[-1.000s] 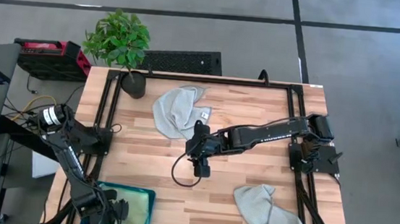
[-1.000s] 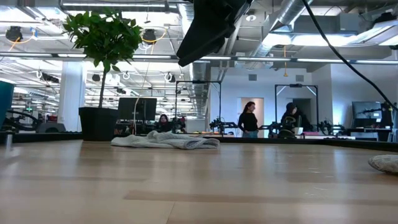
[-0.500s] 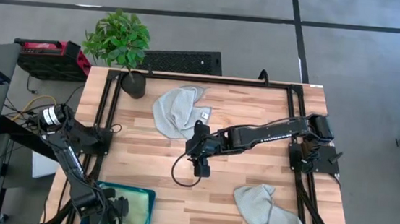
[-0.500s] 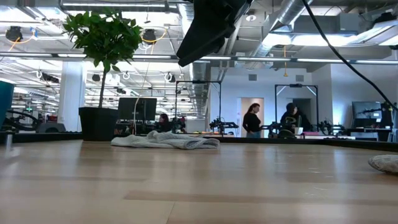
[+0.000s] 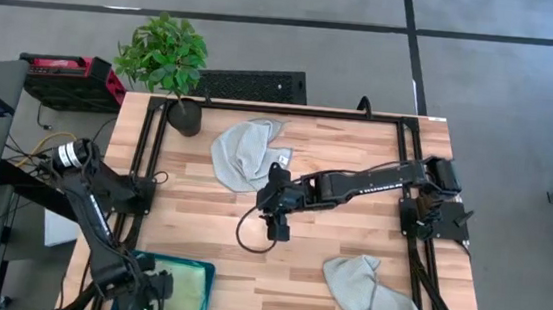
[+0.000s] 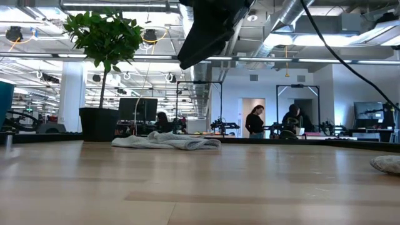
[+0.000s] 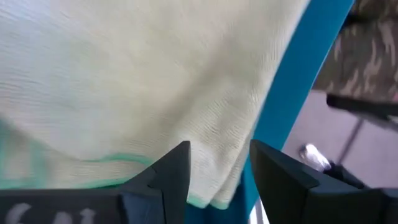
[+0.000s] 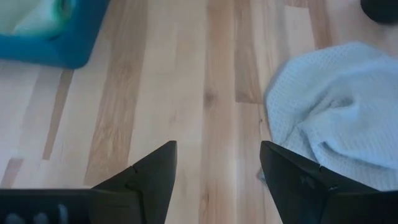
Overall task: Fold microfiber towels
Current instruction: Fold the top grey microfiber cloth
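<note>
A pale grey microfiber towel with a small white tag (image 5: 249, 153) lies crumpled on the far half of the light wooden table (image 5: 347, 272), just beside the black pot of a leafy green plant (image 5: 164, 60) at the far left corner. In the low view it shows as a flat rumpled heap (image 6: 165, 142) next to the pot. A second pale grey microfiber towel (image 5: 372, 299) lies bunched at the near right edge of the table, well apart from the first. A light green microfiber towel (image 7: 137, 81) with a green stitched hem lies inside the teal rectangular plastic bin (image 5: 185, 288) at the near left corner; it fills the left wrist view, with the bin's teal wall (image 7: 311, 81) beside it.

The right arm reaches from its mount at the right edge across the middle of the table, stretched nearly flat. The right gripper (image 5: 275, 225) hangs over bare wood just near the tagged towel, its fingers (image 8: 146, 171) spread wide with nothing between them; its wrist view shows the towel's edge (image 8: 336, 118) close ahead.

The left arm folds down from its mount at the left edge to the bin. The left gripper (image 7: 214, 165) hovers just over the green towel, its fingers (image 7: 171, 171) parted and not pinching the cloth.
</note>
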`<action>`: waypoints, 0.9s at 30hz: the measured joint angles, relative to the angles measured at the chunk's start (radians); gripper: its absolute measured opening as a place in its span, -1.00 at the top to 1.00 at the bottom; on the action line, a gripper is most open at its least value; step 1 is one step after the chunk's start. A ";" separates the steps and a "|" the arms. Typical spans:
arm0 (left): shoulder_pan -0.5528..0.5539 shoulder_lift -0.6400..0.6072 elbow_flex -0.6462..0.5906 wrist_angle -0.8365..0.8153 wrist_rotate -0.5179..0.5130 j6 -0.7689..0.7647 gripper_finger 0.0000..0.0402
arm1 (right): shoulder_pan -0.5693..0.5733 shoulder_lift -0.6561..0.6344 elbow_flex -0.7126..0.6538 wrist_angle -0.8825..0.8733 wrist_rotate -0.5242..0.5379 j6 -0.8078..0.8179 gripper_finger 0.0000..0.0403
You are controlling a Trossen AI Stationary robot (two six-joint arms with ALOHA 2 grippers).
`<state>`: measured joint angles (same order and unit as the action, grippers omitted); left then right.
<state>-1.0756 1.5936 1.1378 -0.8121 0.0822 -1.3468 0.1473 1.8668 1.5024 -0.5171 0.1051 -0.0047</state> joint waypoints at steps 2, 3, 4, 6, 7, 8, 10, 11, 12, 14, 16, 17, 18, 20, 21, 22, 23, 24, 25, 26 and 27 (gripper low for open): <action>-0.002 -0.024 0.021 -0.049 -0.082 0.000 0.22 | -0.023 0.000 0.000 0.000 -0.001 0.061 -0.27; -0.004 -0.036 0.027 -0.071 -0.126 -0.001 0.22 | -0.039 0.000 0.000 -0.001 -0.002 0.095 -0.27; -0.004 -0.049 0.029 -0.087 -0.168 -0.002 0.22 | -0.056 0.000 0.000 -0.004 -0.002 0.133 -0.27; -0.004 -0.071 0.031 -0.104 -0.241 -0.004 0.22 | -0.095 0.000 0.000 -0.016 -0.001 0.193 -0.27; -0.003 -0.080 0.031 -0.111 -0.278 -0.005 0.22 | -0.114 0.000 0.000 -0.023 0.000 0.214 -0.27; -0.002 -0.087 0.031 -0.126 -0.315 -0.005 0.22 | -0.135 0.000 0.000 -0.031 0.001 0.231 -0.27; 0.001 -0.095 0.031 -0.157 -0.376 -0.005 0.22 | -0.173 0.000 0.000 -0.054 0.001 0.246 -0.27; 0.004 -0.098 0.031 -0.172 -0.398 -0.006 0.22 | -0.191 0.000 0.000 -0.071 0.003 0.248 -0.27; 0.009 -0.101 0.031 -0.192 -0.414 -0.009 0.22 | -0.209 0.000 0.000 -0.086 0.011 0.252 -0.27; 0.019 -0.105 0.031 -0.240 -0.439 -0.033 0.22 | -0.245 0.000 0.000 -0.118 0.055 0.289 -0.27; 0.033 -0.107 0.031 -0.286 -0.447 -0.057 0.22 | -0.286 0.000 0.000 -0.147 0.090 0.344 -0.27; 0.041 -0.108 0.031 -0.310 -0.450 -0.066 0.22 | -0.309 0.002 0.000 -0.159 0.093 0.372 -0.27; 0.049 -0.108 0.031 -0.329 -0.451 -0.074 0.22 | -0.330 0.007 0.000 -0.165 0.093 0.398 -0.27; 0.064 -0.108 0.031 -0.359 -0.453 -0.079 0.22 | -0.372 0.030 0.000 -0.169 0.084 0.423 -0.27; 0.074 -0.108 0.031 -0.372 -0.453 -0.079 0.22 | -0.393 0.048 -0.001 -0.176 0.073 0.424 -0.27; 0.082 -0.108 0.031 -0.380 -0.453 -0.079 0.22 | -0.411 0.065 -0.001 -0.178 0.061 0.424 -0.27; 0.091 -0.108 0.031 -0.383 -0.453 -0.079 0.22 | -0.428 0.084 -0.001 -0.176 0.039 0.424 -0.27; 0.100 -0.108 0.031 -0.383 -0.453 -0.079 0.22 | -0.446 0.103 -0.001 -0.179 0.011 0.424 -0.27; 0.108 -0.108 0.031 -0.384 -0.453 -0.075 0.22 | -0.462 0.121 -0.001 -0.185 -0.012 0.424 -0.27; 0.115 -0.108 0.031 -0.384 -0.453 -0.066 0.22 | -0.476 0.141 -0.001 -0.183 -0.030 0.424 -0.27; 0.122 -0.108 0.031 -0.384 -0.453 -0.057 0.22 | -0.489 0.157 -0.001 -0.182 -0.045 0.424 -0.27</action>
<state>-0.9539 1.4853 1.1690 -1.1957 -0.3710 -1.4033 -0.3412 2.0239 1.5013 -0.6987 0.0605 0.4194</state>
